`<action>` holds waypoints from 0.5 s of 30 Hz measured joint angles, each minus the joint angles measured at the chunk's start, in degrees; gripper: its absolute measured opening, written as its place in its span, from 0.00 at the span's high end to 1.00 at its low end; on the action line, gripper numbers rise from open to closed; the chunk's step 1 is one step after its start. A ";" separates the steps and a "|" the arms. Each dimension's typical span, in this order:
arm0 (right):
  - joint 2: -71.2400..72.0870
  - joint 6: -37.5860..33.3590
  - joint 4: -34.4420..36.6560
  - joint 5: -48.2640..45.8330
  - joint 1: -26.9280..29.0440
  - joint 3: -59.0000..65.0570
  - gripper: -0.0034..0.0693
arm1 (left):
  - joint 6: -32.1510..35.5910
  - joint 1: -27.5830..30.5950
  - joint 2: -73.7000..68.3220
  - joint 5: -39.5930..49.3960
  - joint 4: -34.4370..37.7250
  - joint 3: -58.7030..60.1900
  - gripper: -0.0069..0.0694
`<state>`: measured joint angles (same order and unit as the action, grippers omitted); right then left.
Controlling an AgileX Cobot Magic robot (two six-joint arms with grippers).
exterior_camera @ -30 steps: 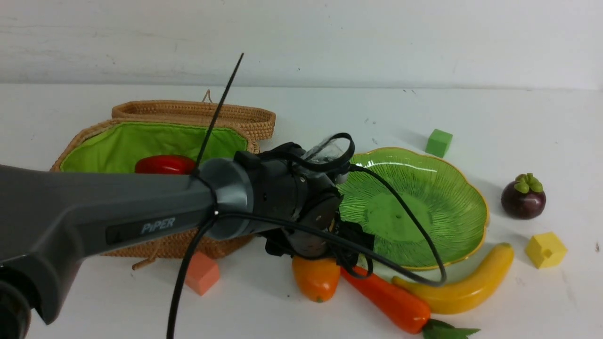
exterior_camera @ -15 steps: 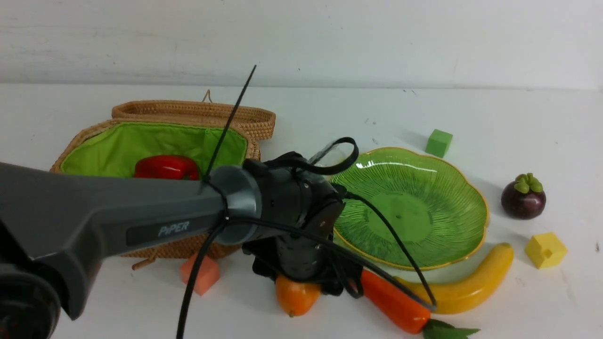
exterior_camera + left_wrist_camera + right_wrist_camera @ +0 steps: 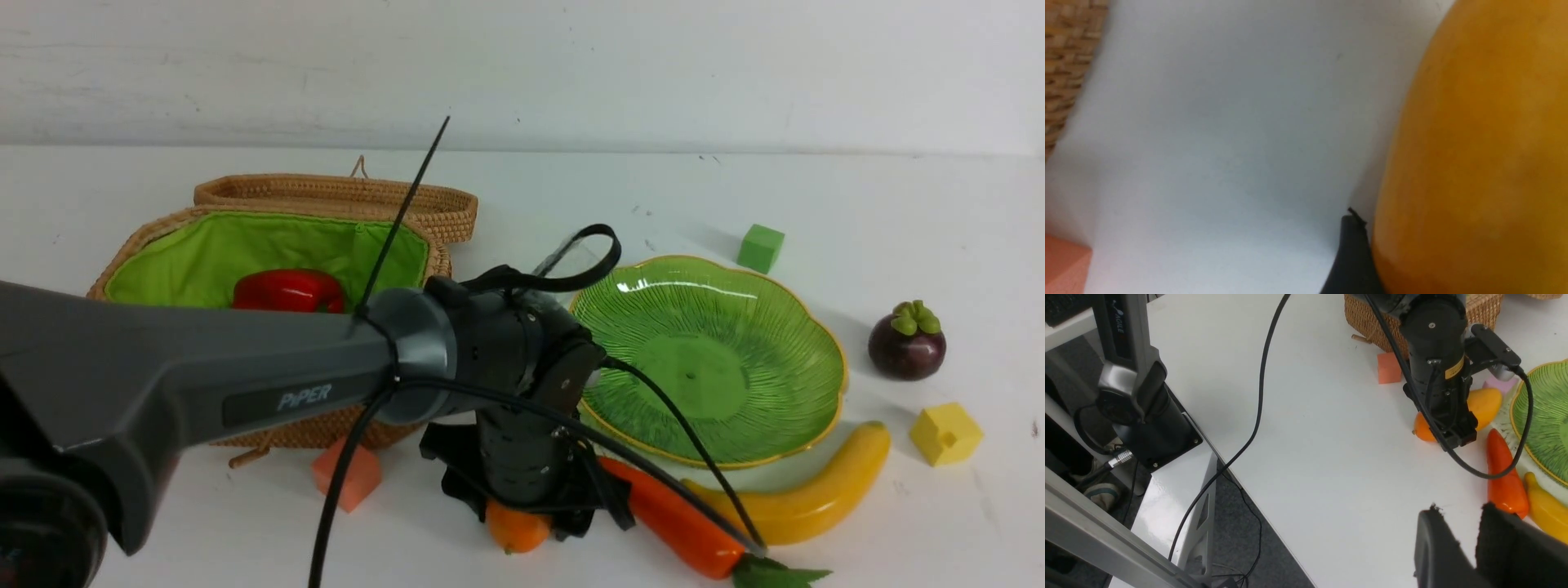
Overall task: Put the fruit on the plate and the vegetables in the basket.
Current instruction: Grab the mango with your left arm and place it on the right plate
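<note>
Directly beneath the left gripper point(image 3: 531, 516) lies the mango point(image 3: 516, 532), on the white table point(image 3: 898, 204), with the black fingers reaching down on either side of it. From the left wrist, one fingertip point(image 3: 1351, 253) sits right against the mango's skin; the other is out of sight, so I cannot tell whether the jaws are clamped or merely astride the fruit. Just beside this gripper, on its right, the carrot point(image 3: 678, 529) lies on the table, and past that the banana point(image 3: 816, 490) curves along the near rim of the green plate point(image 3: 735, 343), which holds nothing. Farther right of the gripper, well apart, the mangosteen point(image 3: 906, 347) stands near a yellow cube point(image 3: 945, 433), and a green cube point(image 3: 761, 247) sits beyond the plate. To the gripper's left an orange-pink cube point(image 3: 347, 478) rests close to the wicker basket point(image 3: 155, 233), whose lid is thrown back; the red bell pepper point(image 3: 286, 291) is inside on the green lining. Nearer the robot than the carrot, the right gripper point(image 3: 1466, 522) has its jaws a little apart with nothing between them.
</note>
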<state>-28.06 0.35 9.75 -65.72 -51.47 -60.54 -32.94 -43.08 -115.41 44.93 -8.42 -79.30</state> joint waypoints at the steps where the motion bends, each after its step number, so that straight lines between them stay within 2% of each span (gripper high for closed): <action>1: 0.00 0.00 0.00 0.00 0.00 0.00 0.72 | 0.00 0.00 0.00 0.20 -0.43 0.00 0.23; 9: 0.00 0.00 0.00 0.00 0.00 0.00 0.72 | 0.36 -0.10 1.34 5.35 -1.11 0.09 0.23; 15: 0.00 0.00 0.23 0.00 0.00 0.00 0.72 | 2.80 -2.61 9.17 6.62 -0.40 0.15 0.23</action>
<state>-28.06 0.35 9.98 -65.72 -51.47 -60.54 -30.14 -45.69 -106.25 51.55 -8.82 -79.15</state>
